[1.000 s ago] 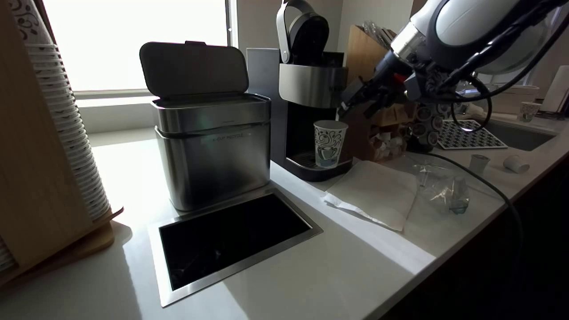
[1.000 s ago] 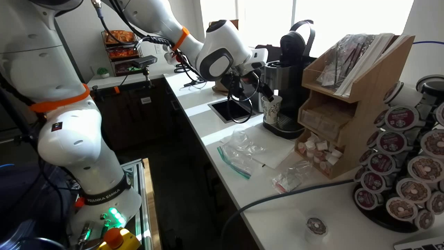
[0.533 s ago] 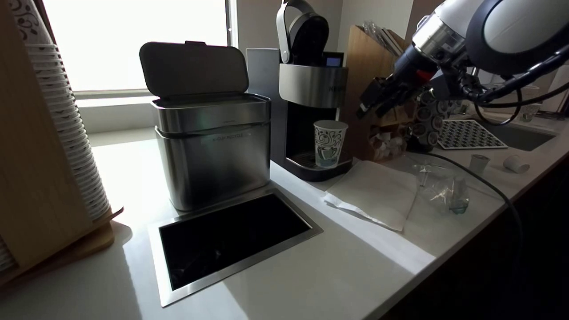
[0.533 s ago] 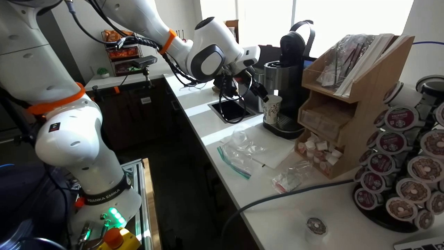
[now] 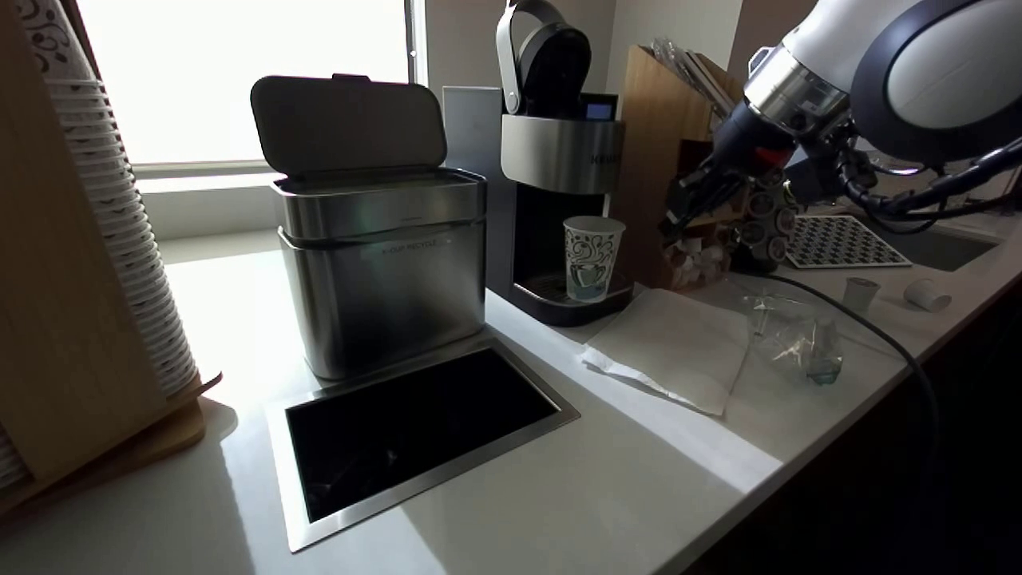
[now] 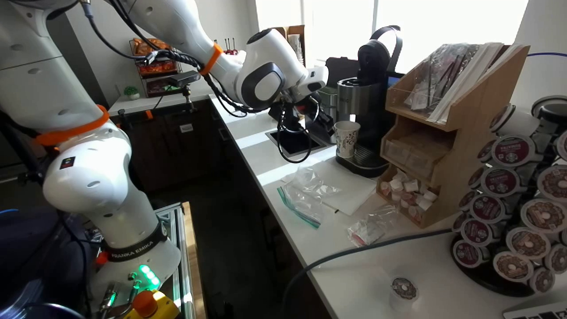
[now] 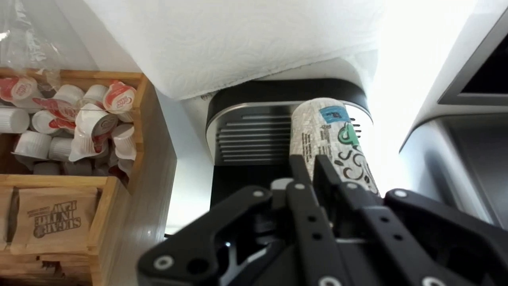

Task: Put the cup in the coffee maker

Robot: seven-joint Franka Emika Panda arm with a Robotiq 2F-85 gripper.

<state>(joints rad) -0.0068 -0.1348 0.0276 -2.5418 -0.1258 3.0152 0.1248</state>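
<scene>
- Now draws the empty gripper [image 7: 312, 162], narrowed to a slim gap, back from the paper cup [image 5: 592, 259].
- Leaves the cup upright, off-centre, on the drip tray [image 7: 252, 137] of the coffee maker [image 5: 557, 156].
- Probably all but completes the task.

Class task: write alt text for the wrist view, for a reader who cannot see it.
A white printed paper cup stands on the right part of the slotted drip tray of the coffee maker, beyond the robot's jaws, which have only a narrow gap between them. At left, a wooden organizer holds creamer pods; a white paper towel lies at the top.
</scene>
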